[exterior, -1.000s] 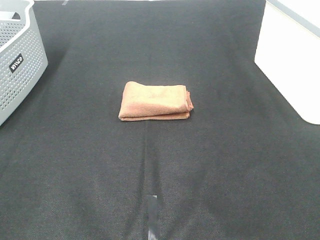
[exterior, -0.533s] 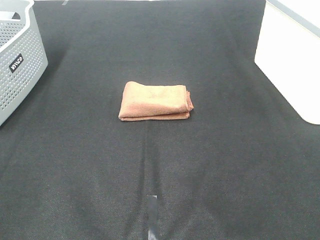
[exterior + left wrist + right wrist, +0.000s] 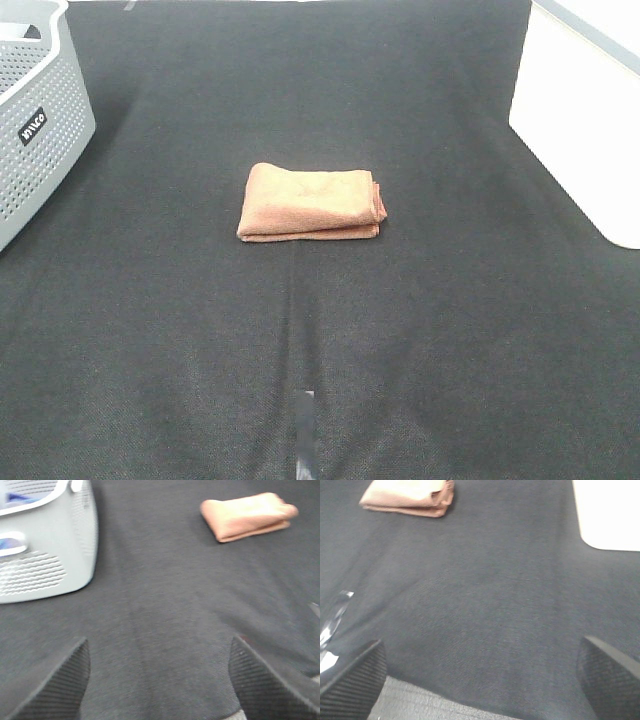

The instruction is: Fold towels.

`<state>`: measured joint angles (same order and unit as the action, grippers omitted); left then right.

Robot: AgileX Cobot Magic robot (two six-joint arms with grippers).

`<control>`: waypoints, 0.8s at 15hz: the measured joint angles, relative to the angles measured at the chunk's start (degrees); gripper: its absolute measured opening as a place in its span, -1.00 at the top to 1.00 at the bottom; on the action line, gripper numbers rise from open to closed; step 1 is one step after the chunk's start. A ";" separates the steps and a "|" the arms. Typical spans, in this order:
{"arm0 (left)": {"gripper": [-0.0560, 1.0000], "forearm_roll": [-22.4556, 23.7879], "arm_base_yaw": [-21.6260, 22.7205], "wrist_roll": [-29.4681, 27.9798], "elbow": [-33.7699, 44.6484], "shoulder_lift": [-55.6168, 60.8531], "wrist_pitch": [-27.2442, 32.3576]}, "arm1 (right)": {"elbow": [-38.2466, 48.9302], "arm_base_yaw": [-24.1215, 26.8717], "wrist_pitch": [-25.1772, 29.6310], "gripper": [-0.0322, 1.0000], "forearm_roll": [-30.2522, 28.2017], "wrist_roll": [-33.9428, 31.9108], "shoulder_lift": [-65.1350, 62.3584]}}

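A rust-brown towel (image 3: pixel 311 203) lies folded into a small thick rectangle in the middle of the black mat (image 3: pixel 320 330). It also shows in the left wrist view (image 3: pixel 247 516) and the right wrist view (image 3: pixel 410 497). Neither arm appears in the exterior high view. My left gripper (image 3: pixel 157 680) is open, its fingers (image 3: pixel 55 685) wide apart above bare mat, well away from the towel. My right gripper (image 3: pixel 480 680) is open too, its fingertips (image 3: pixel 355 685) spread over bare mat, far from the towel.
A grey perforated basket (image 3: pixel 35 120) stands at the left edge of the mat, also seen in the left wrist view (image 3: pixel 45 555). A white surface (image 3: pixel 585 120) borders the mat at the right. A strip of tape (image 3: pixel 305 435) marks the mat's near middle.
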<state>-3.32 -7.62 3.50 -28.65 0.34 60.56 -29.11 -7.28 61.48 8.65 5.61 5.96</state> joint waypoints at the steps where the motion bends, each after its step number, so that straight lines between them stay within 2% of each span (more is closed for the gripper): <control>1: -0.50 0.00 2.46 0.00 0.00 0.00 0.00 | 0.00 2.46 0.00 -0.94 0.17 0.00 0.00; 2: -0.50 0.00 4.87 0.00 0.00 0.00 0.00 | 0.00 4.58 0.00 -0.94 0.17 0.00 -0.40; 4: -0.50 0.00 6.93 0.00 0.00 0.00 0.00 | 0.00 6.47 0.00 -0.94 0.29 0.00 -2.98; 12: -0.50 0.00 7.22 0.00 0.00 0.00 -0.11 | 0.11 6.47 -0.11 -0.94 0.74 0.00 -6.36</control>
<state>-3.32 -0.40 3.50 -28.65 0.34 60.45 -28.99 -0.80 61.36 9.40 5.61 -0.40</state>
